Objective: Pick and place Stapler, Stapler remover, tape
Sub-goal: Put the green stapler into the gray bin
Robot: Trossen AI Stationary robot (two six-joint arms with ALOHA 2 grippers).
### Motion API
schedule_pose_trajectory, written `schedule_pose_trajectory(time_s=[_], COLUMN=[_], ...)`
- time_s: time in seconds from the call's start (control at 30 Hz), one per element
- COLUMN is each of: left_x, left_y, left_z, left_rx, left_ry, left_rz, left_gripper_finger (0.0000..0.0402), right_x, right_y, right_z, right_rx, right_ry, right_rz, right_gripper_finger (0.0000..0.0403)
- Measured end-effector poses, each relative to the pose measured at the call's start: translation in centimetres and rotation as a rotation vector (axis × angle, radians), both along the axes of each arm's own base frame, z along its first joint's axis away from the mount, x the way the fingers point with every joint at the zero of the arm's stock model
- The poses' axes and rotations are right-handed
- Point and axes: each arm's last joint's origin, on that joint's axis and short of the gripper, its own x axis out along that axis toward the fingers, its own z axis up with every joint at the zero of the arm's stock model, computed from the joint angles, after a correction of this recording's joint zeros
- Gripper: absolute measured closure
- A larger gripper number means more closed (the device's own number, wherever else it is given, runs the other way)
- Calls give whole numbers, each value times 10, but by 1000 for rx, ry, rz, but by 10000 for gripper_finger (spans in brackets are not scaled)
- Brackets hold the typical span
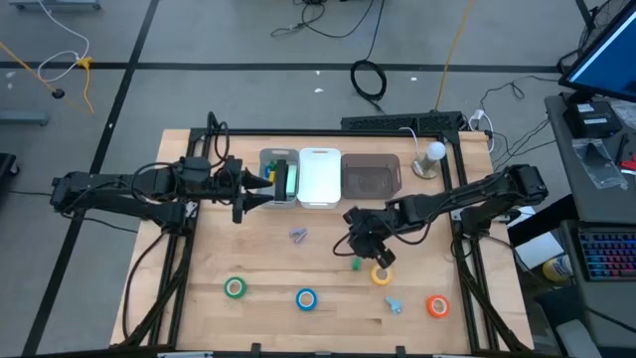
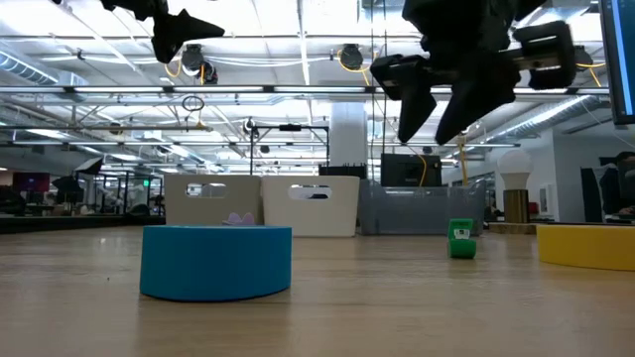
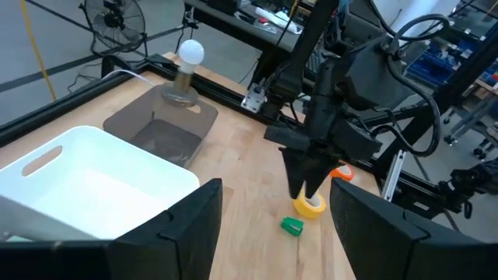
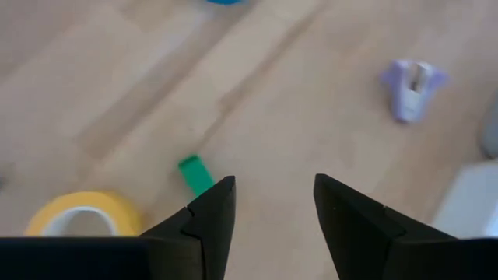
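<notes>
In the high view the right gripper (image 1: 366,245) hovers right of centre with its fingers parted and empty, above a small green stapler (image 1: 356,264) and the yellow tape (image 1: 382,273). The left gripper (image 1: 260,187) waits part open, holding nothing, at the left bin (image 1: 279,178) in the upper middle. A purple remover (image 1: 298,235) lies mid-table; a blue one (image 1: 395,305) sits lower right. Green tape (image 1: 235,288), blue tape (image 1: 306,298) and orange tape (image 1: 437,306) line the lower edge.
</notes>
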Motion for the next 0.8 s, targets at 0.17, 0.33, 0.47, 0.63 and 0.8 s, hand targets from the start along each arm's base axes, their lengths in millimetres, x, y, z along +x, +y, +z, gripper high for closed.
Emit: schedule_pose_trajectory(time_s=[0.17, 0.33, 0.47, 0.63, 0.8], left_x=[0, 0, 0, 0, 0], left_y=[1, 1, 1, 1, 1], left_z=[0, -1, -1, -1, -1], left_rx=[9, 3, 2, 2, 2], left_ry=[2, 10, 9, 9, 9], left_rz=[26, 40, 41, 41, 42], left_gripper_finger=[163, 163, 163, 163, 163], right_x=[-4, -3, -4, -9, -11], right_y=[2, 3, 4, 3, -2], right_z=[-15, -18, -22, -35, -43], right_rx=[64, 73, 120, 154, 189], right_ry=[21, -31, -44, -60, -82], right_rz=[74, 115, 170, 188, 197], right_gripper_finger=[238, 231, 223, 218, 218])
